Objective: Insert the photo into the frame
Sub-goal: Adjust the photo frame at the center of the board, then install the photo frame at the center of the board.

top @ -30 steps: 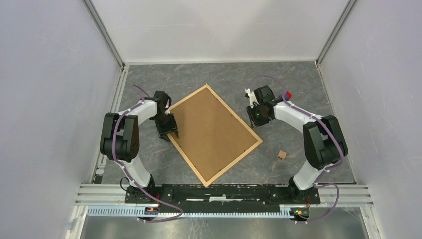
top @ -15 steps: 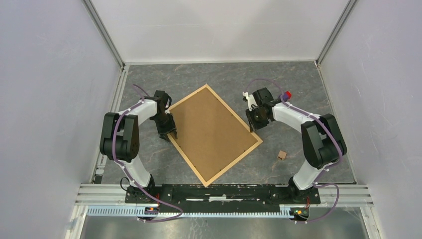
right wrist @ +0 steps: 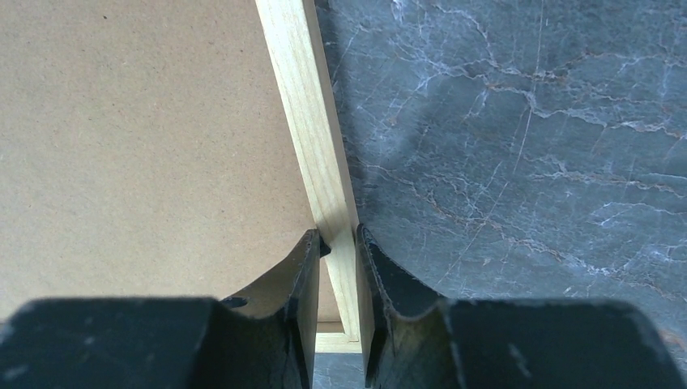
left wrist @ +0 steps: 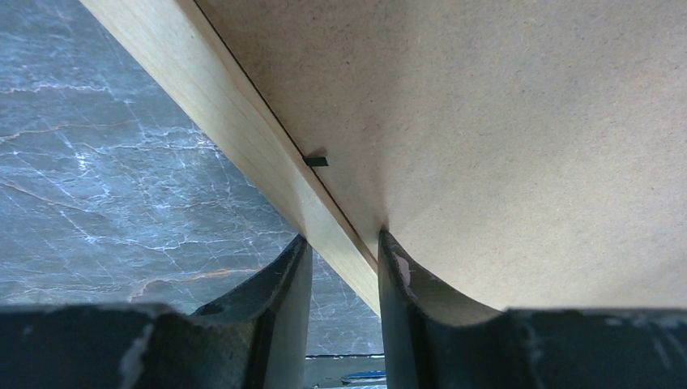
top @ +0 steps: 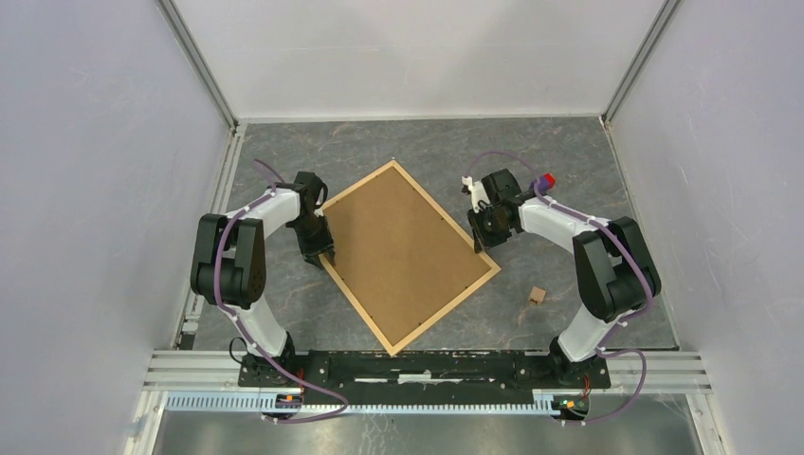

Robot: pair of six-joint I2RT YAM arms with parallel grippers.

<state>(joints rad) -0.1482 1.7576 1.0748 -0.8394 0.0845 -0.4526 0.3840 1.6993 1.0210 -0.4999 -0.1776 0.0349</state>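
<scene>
At table centre, your frame [top: 408, 251] lies back side up, its long axis running from about 11 o'clock to 5 o'clock in the top view. The left gripper [top: 325, 254] sits on the long rail at the frame's 9 o'clock side, and the right gripper [top: 482, 240] sits on the opposite long rail at 3 o'clock. Each arm is nearest its own edge. The coming move looks to me like a two-handed lift or turn, and it depends on both grips holding across that diagonal.

On your right wrist view, the fingers [right wrist: 296, 284] press against both faces of the pale wood strip, one over the fibreboard back [right wrist: 146, 138] and one over the table [right wrist: 526, 121], so that gripper is pinching the frame. On the left wrist view the jaws straddle the strip and stand narrow, but I cannot tell whether they bite yet.

No photo shows in any view, because the fibreboard covers the whole opening.

Compared with a second ago, your right gripper has come in toward 8 o'clock from just off the rail onto it. Your left gripper has barely shifted, and both jaws are narrower. The frame and the small wooden block [top: 538, 295] have not moved.
</scene>
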